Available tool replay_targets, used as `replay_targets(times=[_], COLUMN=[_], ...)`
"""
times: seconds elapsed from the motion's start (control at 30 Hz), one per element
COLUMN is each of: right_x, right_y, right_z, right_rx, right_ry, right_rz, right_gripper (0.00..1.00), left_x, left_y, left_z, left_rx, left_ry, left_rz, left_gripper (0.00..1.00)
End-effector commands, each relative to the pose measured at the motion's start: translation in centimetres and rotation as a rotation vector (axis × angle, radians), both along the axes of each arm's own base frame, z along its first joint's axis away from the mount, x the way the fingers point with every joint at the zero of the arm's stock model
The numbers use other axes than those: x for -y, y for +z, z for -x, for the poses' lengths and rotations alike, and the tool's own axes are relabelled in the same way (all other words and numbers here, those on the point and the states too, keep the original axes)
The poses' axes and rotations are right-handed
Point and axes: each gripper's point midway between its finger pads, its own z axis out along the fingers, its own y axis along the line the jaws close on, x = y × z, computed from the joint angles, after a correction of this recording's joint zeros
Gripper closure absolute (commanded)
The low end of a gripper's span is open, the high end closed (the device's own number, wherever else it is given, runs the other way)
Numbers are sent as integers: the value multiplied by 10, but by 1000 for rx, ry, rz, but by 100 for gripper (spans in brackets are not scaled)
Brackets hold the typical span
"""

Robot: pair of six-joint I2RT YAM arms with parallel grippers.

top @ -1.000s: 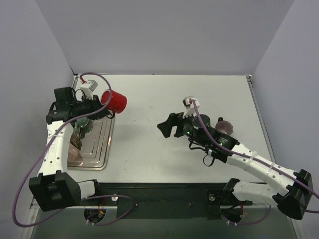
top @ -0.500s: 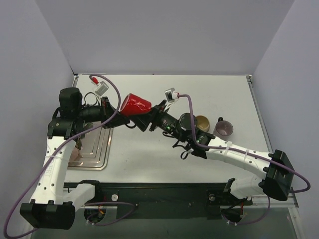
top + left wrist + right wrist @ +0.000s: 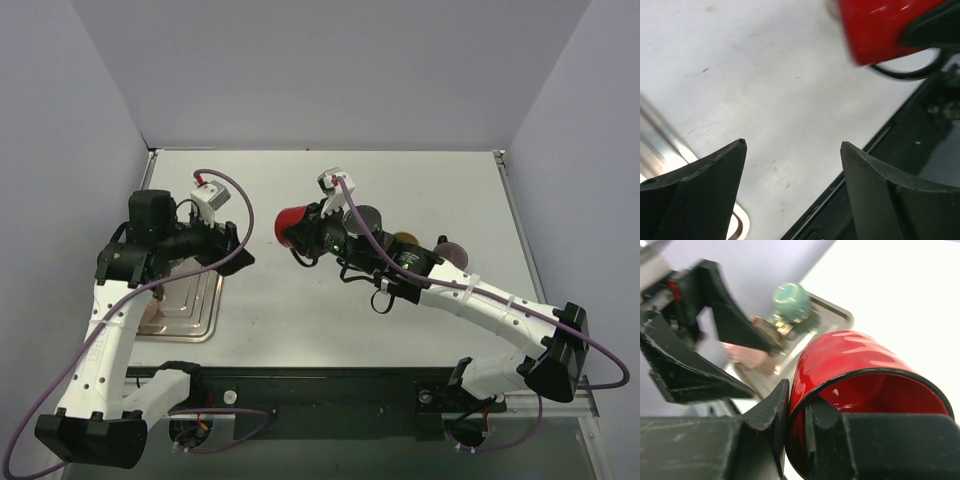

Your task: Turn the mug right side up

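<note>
Top external view: mug [image 3: 292, 225] is hanging over the desk [image 3: 440, 190], tilted sideways.
Right gripper [image 3: 796, 407]: is clamping the mug's rim, one finger inside.
Left gripper [image 3: 792, 150]: is hovering spread wide, empty.
Progress: lift looks done; uprighting and setting down are remaining.

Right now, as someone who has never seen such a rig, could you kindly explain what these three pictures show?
Two robot arms are bolted to a table. The wide picture looks down from above; the other two come from a camera on each wrist. The right arm holds a red mug, jaws pinching its rim, one inside, one outside. The left arm has open, empty jaws. A metal tray lies at the left; a tan cup and a dark cup stand near the right arm.
</note>
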Motion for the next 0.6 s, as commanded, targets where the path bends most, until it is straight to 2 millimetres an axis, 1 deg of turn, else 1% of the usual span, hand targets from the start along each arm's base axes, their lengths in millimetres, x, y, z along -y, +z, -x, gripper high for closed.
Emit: replay_targets(times=[0.0,0.03,0.07,0.1,0.13,0.17,0.2,0.23,0.27,0.3,0.33,0.37,0.4,0.43,0.47,0.5,0.57], right_x=[53,68,79,95,104,121,129,145,157,167,184,194,210,218,229,231,244], right_y=[-9,-28,-33,-50,-57,-74,-89,-100,-123,-133,-157,-164,-183,-191,-204,-210,-231], right_z=[-16,-12,-13,-8,-8,-2,2,6,11,17,22,25,30,33,36,37,43], right_rx=[69,30,24,-20,-40,-94,-143,-192,-259,-297,-359,-382,-422,-438,-473,-486,-529], right_ry=[-141,-148,-174,-176,-197,-196,-198,-206,-201,-195,-216,-237,-256,-269,-283,-285,-298], right_rz=[340,449,507,602,641,724,753,793,822,836,875,891,937,953,980,991,1035], right_gripper=[100,100,100,100,100,100,100,100,100,100,100,100,100,100,100,100,100], left_x=[-74,-82,-94,-100,-110,-121,-133,-140,-150,-155,-164,-167,-172,-173,-175,-177,-182], left_y=[-34,-42,-43,-52,-55,-63,-67,-77,-81,-91,-96,-107,-109,-117,-119,-123,-127], left_z=[-11,-10,-10,-8,-9,-9,-10,-9,-12,-11,-16,-15,-19,-20,-22,-23,-27], left_rx=[29,19,27,16,17,7,-4,-19,-25,-39,-43,-70,-67,-87,-87,-102,-111], left_ry=[260,276,314,322,355,377,413,420,451,446,476,475,489,487,491,489,501], left_rz=[-360,-386,-410,-430,-454,-479,-500,-523,-539,-557,-575,-586,-594,-599,-602,-607,-623], left_gripper=[14,13,13,13,13,12,12,12,11,10,10,9,9,9,9,9,9])
